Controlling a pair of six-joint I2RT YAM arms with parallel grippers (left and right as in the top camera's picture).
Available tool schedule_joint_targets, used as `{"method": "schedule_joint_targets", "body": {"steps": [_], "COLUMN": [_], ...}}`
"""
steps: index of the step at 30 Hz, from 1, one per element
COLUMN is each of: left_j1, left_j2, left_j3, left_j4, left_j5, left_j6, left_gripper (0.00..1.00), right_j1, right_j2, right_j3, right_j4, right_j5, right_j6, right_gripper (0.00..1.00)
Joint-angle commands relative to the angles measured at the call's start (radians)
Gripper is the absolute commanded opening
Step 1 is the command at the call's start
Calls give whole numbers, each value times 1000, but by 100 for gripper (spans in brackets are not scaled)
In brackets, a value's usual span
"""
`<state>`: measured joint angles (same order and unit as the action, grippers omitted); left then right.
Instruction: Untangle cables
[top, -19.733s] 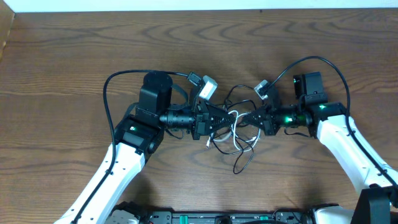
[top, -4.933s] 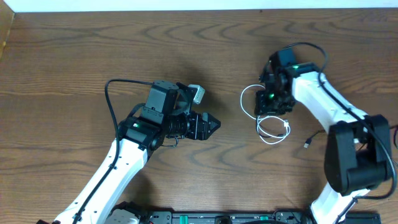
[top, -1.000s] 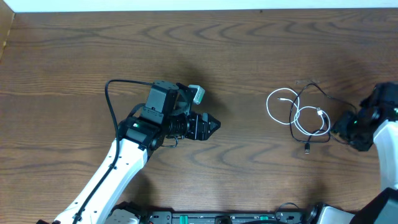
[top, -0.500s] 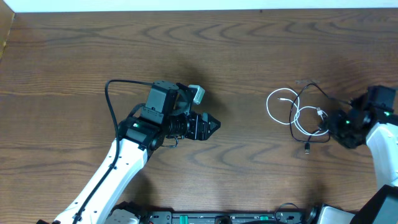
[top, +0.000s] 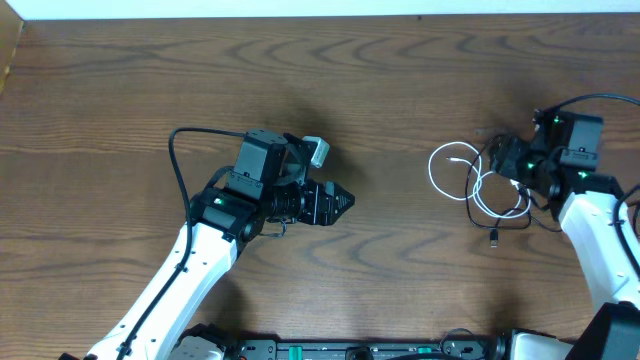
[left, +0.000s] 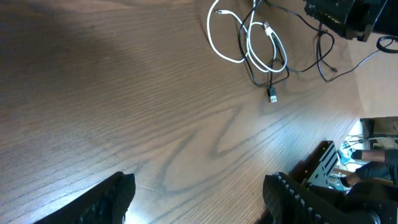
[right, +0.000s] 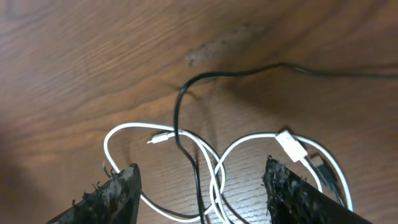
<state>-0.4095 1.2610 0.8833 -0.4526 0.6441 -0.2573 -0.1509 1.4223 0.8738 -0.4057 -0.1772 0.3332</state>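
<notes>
Two grippers, two cables: on the left, the left gripper (top: 345, 200) hovers with jaws apart and nothing between them, a broad run of bare table (top: 400, 80) ahead of it. Further right, one white cable (right: 134, 126) and one black cable (right: 178, 112) lie looped across each other, well short of the far edge. The right gripper (right: 199, 180) hangs over them, jaws spread wide either side of the loops, gripping neither.

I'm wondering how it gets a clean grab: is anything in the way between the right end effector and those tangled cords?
Nothing visible does. The open right end effector hangs directly above the white cable and black cable, which lie on the table.
</notes>
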Motion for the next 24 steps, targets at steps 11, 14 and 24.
{"method": "schedule_joint_targets", "body": {"steps": [11, 14, 24], "left_j1": [-2, -2, -2], "left_j2": [7, 7, 7], "left_j3": [15, 15, 15], "left_j4": [-4, -4, -4], "left_j5": [-9, -9, -9], "left_j6": [13, 13, 13], "left_gripper": [71, 71, 71], "right_j1": [78, 91, 80], "right_j2": [248, 312, 319], "right_j3": [-2, -2, 2], "right_j4": [301, 399, 526], "right_j5": [78, 54, -228], "right_j6": [351, 351, 307], "right_gripper": [60, 54, 1]}}
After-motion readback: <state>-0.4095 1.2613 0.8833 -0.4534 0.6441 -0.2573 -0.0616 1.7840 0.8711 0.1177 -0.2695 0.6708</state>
